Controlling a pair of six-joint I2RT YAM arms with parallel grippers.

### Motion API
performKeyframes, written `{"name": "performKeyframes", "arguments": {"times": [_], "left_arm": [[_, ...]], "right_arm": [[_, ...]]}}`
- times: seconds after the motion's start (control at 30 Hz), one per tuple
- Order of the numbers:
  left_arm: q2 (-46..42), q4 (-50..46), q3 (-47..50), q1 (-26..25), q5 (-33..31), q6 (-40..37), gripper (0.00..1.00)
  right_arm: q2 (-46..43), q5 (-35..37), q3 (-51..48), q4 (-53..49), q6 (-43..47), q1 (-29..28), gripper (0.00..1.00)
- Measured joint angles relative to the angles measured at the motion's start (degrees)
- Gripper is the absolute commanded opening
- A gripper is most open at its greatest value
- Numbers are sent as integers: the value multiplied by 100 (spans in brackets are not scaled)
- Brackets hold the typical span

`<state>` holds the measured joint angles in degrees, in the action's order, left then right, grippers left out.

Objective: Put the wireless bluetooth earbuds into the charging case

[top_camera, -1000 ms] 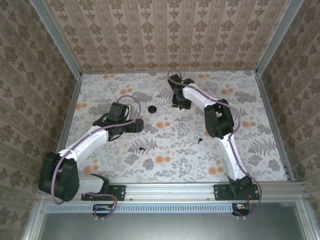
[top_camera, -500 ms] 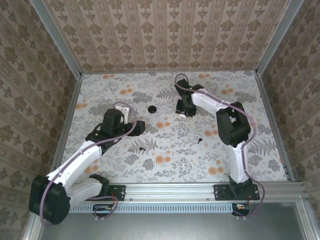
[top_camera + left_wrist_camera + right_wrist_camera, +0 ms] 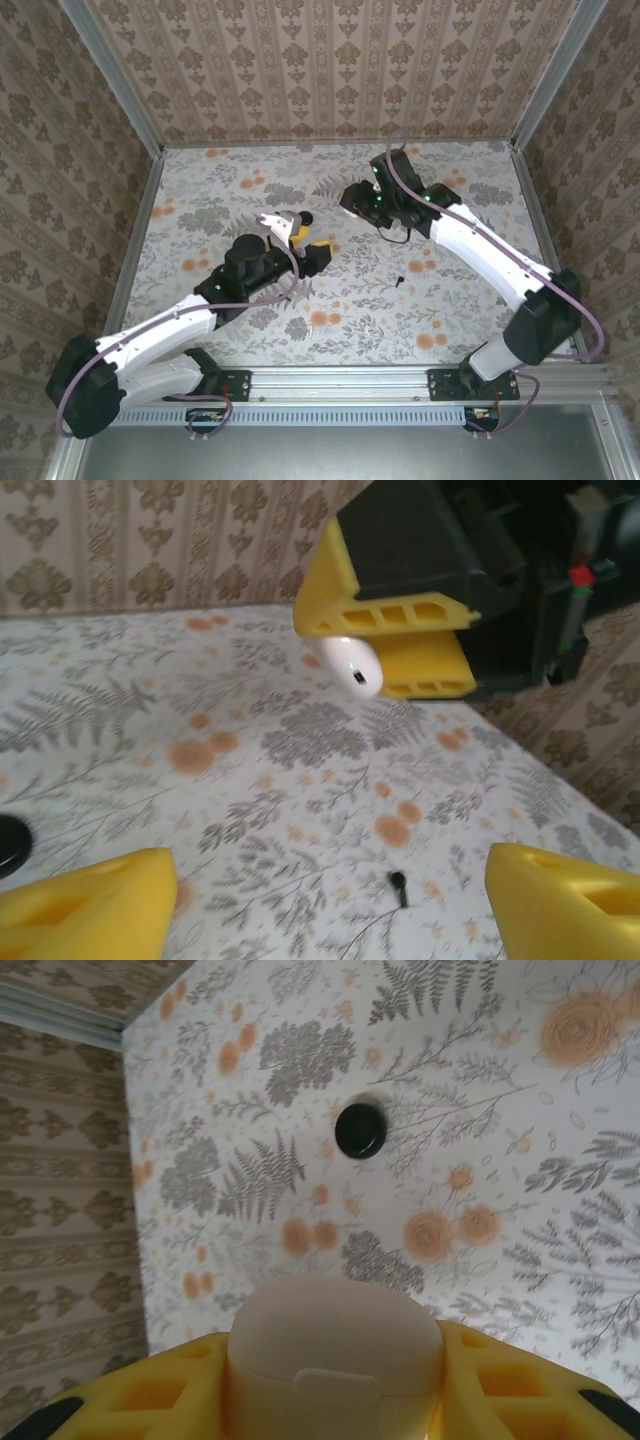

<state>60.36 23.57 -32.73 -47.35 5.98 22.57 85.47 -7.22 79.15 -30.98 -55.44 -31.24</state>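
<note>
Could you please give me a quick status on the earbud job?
Left end effector open, empty. Right end effector shut on charging case. Two earbuds loose on the table, not yet inserted. Black disc well apart from them.

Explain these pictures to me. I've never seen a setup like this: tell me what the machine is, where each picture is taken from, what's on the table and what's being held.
These are two white-and-black robot arms bolted at the near edge of a flower-patterned table. One picture looks down from above and behind them. The other two come from a camera on each wrist, so that arm's own yellow fingers frame the view. The right gripper is shut on a pale rounded charging case. The left gripper is open and holds nothing. On the table lie a flat round black disc and two tiny black earbuds.
</note>
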Motion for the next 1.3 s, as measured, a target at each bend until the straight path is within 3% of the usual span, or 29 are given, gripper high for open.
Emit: {"name": "performKeyframes", "arguments": {"times": [0.27, 0.5, 0.93, 1.3], "left_arm": [[931, 1528, 0, -387, -127, 234, 71], [1606, 2319, -87, -708, -151, 302, 66], [1882, 2909, -439, -920, -173, 348, 60], [2243, 3097, -503, -935, -190, 511, 38]], "right_arm": [[-922, -79, -719, 146, -501, -133, 37], [-1484, -74, -984, 164, -629, -166, 38], [-1698, -59, -1276, 153, -658, -166, 38], [-1696, -83, -1285, 166, -769, -192, 41]]}}
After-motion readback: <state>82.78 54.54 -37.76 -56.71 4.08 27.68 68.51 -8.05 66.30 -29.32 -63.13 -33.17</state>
